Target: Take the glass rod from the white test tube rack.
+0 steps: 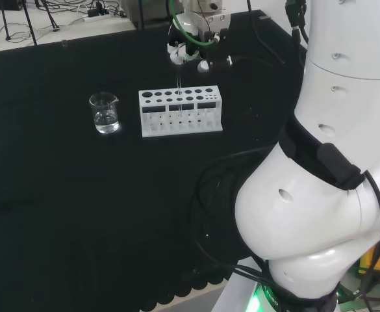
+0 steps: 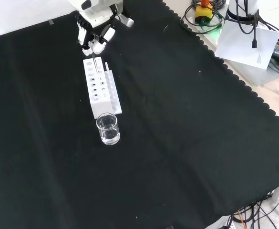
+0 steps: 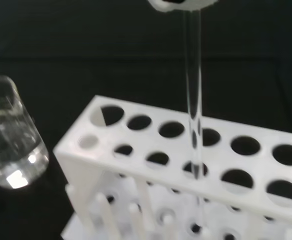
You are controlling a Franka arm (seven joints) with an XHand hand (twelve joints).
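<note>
hand: (image 1: 188, 55) sits right above the rack, fingers curled in and pinching the top end of the glass rod. Head view shows it just behind the rack's far edge; front view has it at the rack's upper end.
hand, close up: a blurred white bit of it (image 3: 178, 4) caps the rod's top in the wrist view.
glass rod: (image 1: 178, 88) upright, thin and clear, running from the hand straight down into the rack. In the wrist view the rod (image 3: 193, 95) passes through one hole in the rack's top plate, lower end inside the rack. Can't tell whether the tip touches the rack's base.
rod, front view: (image 2: 97, 64) faint pale line over the rack's upper end, just under the hand (image 2: 95, 40).
rack: (image 1: 180, 112) white, two rows of round holes on top, standing flat on the black cloth (image 1: 60, 214). Front view shows the rack (image 2: 101, 88) end-on, long axis running away from the camera. Wrist view: rack top (image 3: 155, 150) close, pegs visible underneath.
beaker: (image 1: 104, 113) clear glass, some clear liquid in it, upright, left of the rack in the head view, near but apart. Front view puts the beaker (image 2: 108, 129) just beside the rack's near end. Wrist view: beaker (image 3: 8, 135) beside the rack's end.
arm: (image 1: 319, 195) big white links, right of the rack in the head view.
</note>
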